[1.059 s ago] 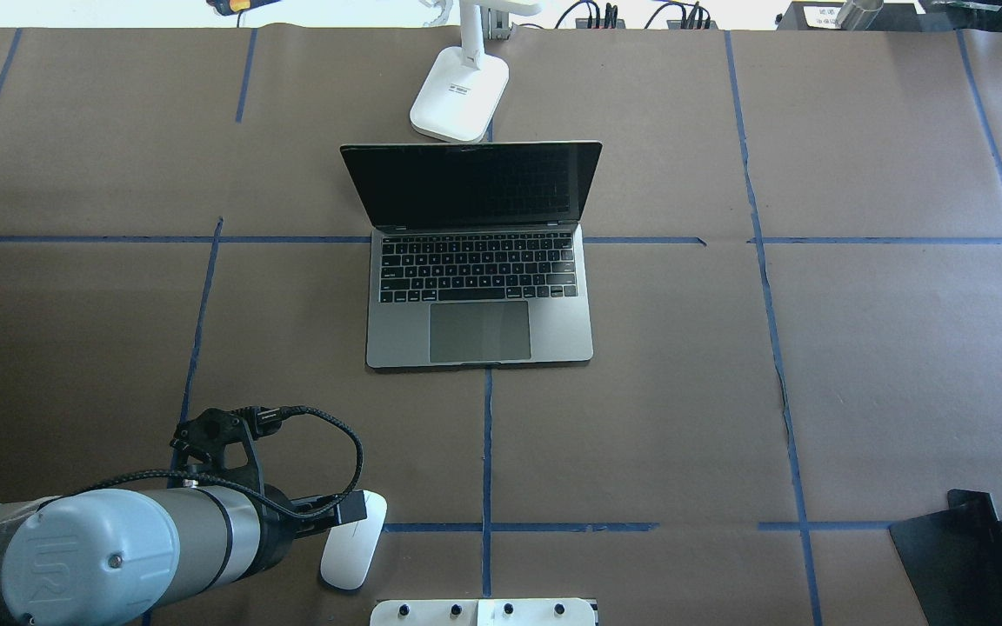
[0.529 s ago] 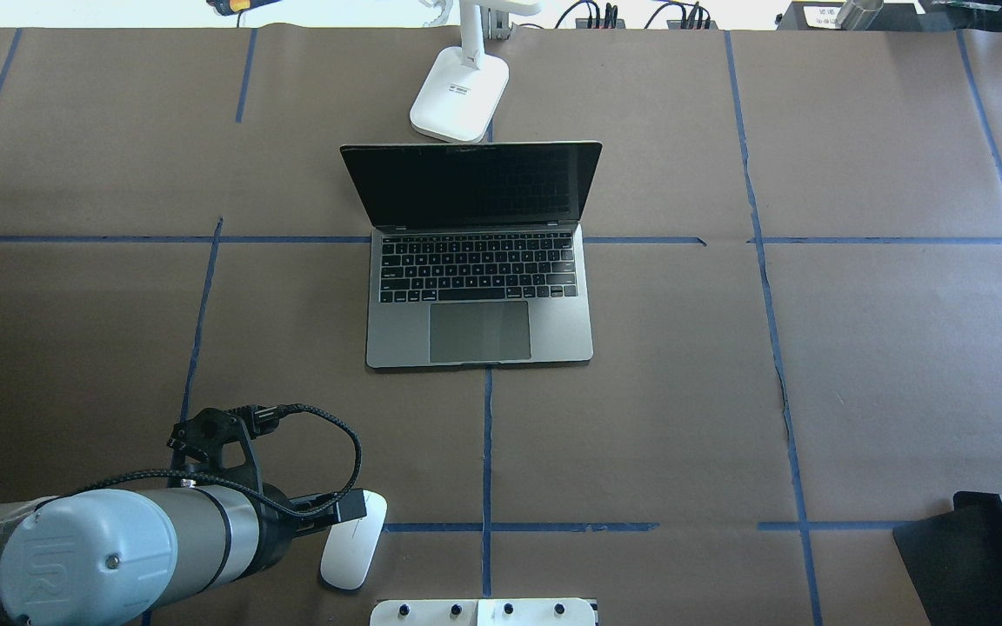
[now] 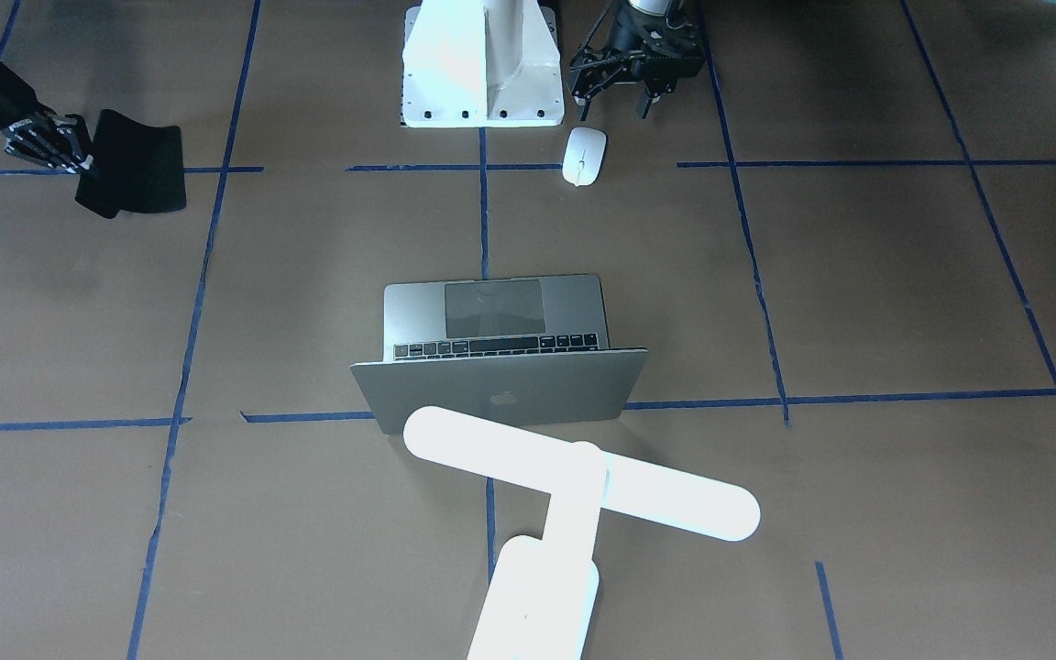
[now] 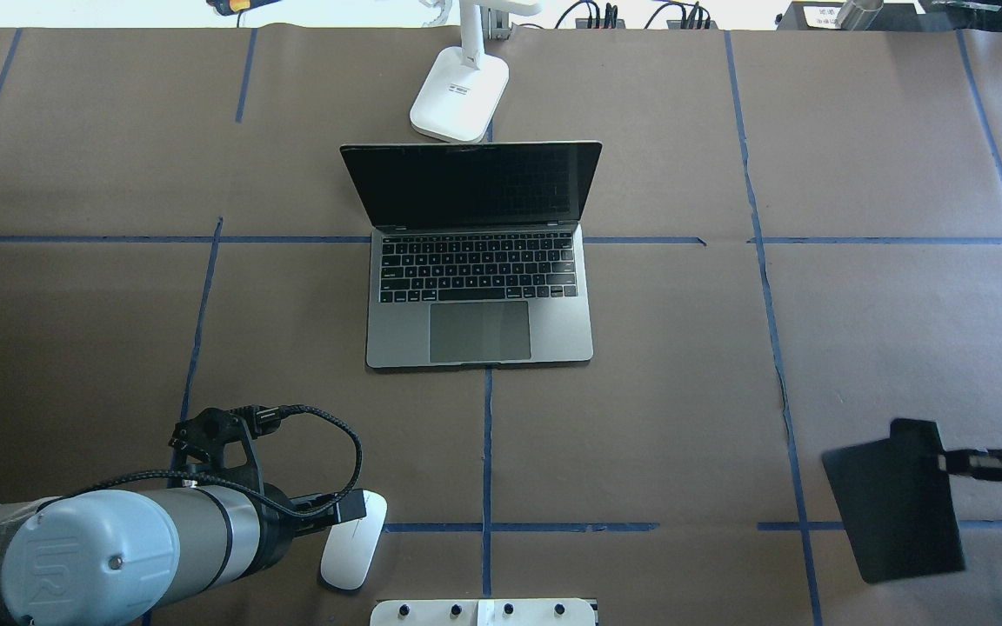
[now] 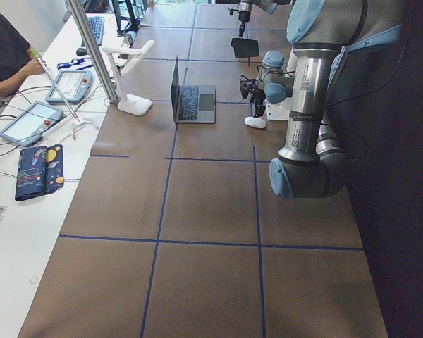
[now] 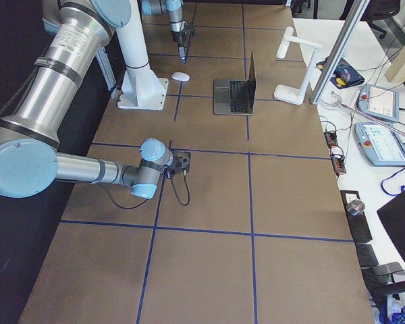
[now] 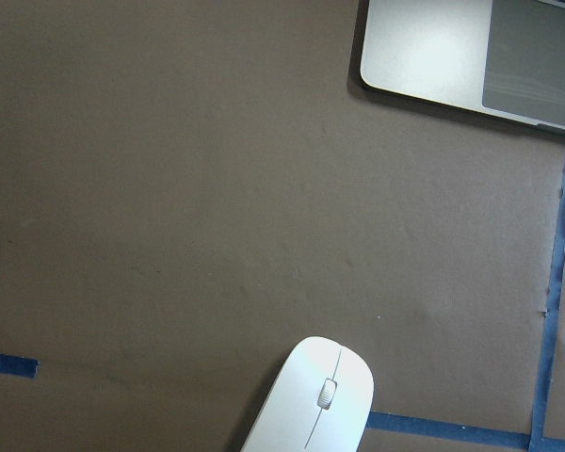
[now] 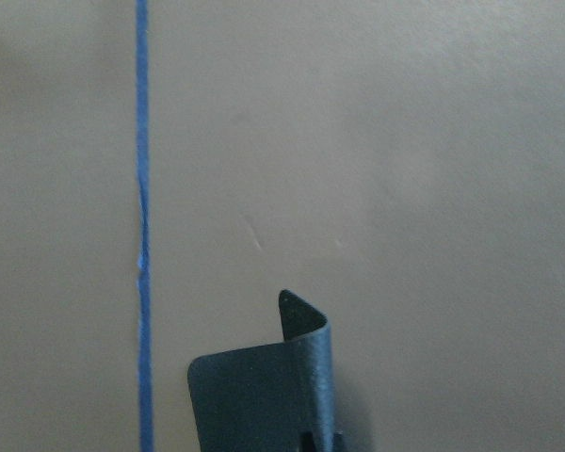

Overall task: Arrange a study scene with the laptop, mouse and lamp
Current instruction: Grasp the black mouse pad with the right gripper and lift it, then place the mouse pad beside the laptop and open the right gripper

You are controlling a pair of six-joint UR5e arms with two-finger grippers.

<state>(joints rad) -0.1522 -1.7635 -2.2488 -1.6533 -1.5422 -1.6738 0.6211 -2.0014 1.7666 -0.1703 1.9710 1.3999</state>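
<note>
The open silver-grey laptop (image 4: 479,330) stands at the table's middle; its lid with the logo (image 3: 500,396) faces away from the robot. The white lamp (image 3: 583,477) stands behind it, its base (image 4: 459,100) on the far side of the lid. The white mouse (image 4: 349,543) lies near the robot's base and also shows in the left wrist view (image 7: 315,400). My left gripper (image 3: 617,105) is open and empty, just on the robot's side of the mouse (image 3: 584,156). My right gripper (image 3: 81,151) is shut on one edge of a black mat (image 4: 897,500) and holds it off the table.
The white pedestal (image 3: 480,69) with bolt holes stands at the robot's edge beside the mouse. Blue tape lines (image 4: 487,452) cross the brown table. Cables and devices (image 4: 631,16) lie past the far edge. The mat's edge curls in the right wrist view (image 8: 264,395).
My right gripper has carried the black mat up off the table, forward and toward the middle. The left arm, mouse, laptop and lamp have not moved.
</note>
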